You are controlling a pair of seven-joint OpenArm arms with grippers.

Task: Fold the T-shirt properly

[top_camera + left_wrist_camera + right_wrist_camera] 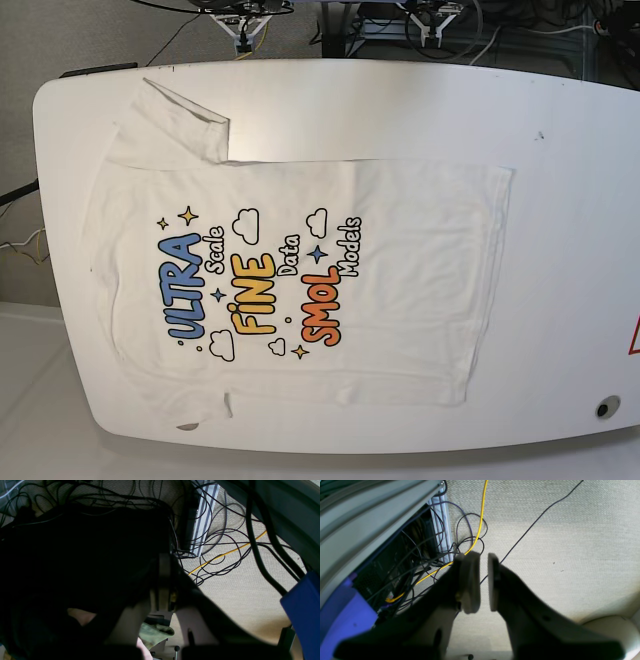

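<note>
Large white short-sleeved printed T-shirt (300,270) lies flat on the white rounded tabletop (570,200), print up, taking the left and middle of the base view; right part of tabletop bare. Collar end toward the left edge, hem toward the right. One sleeve at the far left corner, the other at the near edge. Both wrist views look down at the floor: beige woven carpet (570,542) with a yellow cable (480,517) among black cables (220,555).

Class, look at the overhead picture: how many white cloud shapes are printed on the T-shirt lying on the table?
4 on the T-shirt: one above FINE, one above SMOL, one below ULTRA, a small one below FINE. The shirt lies flat, so none seems hidden.
</note>
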